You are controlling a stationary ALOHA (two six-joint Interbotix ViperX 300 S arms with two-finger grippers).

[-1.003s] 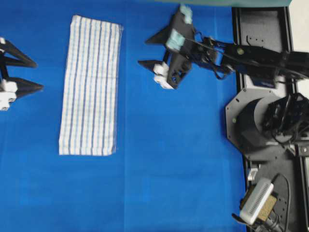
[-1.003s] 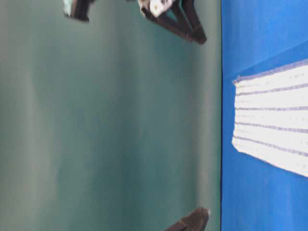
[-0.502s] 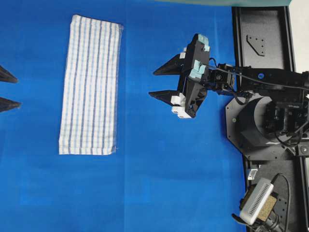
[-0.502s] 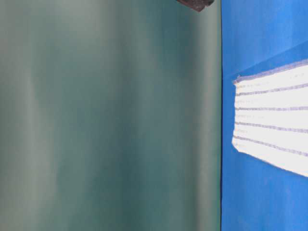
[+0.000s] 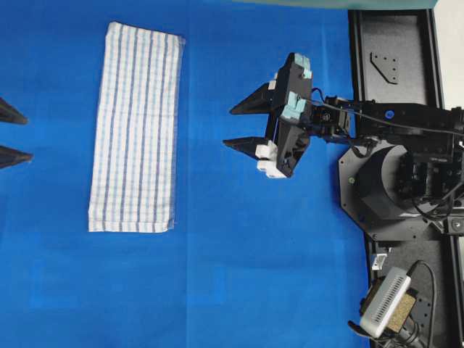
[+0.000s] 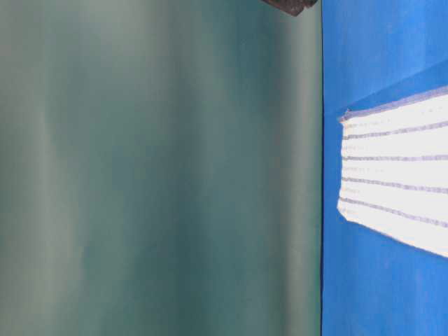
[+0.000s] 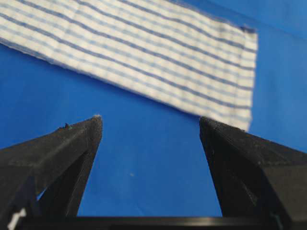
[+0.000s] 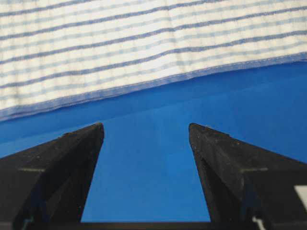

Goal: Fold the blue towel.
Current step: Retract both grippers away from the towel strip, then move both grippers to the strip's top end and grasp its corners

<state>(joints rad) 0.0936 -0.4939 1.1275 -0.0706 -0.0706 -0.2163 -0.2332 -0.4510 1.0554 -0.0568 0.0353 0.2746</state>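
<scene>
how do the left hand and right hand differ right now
The left hand sits at the left edge of the overhead view with only its fingertips showing; the right hand shows whole, wrist and arm included. The left hand is left of the blue towel, the right hand on its right. Both are open, empty, and off the towel.

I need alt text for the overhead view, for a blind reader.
A striped towel lies flat, folded to a strip, on a blue table cover. The open right gripper points at it from the right; the open left gripper shows at the left edge.
</scene>
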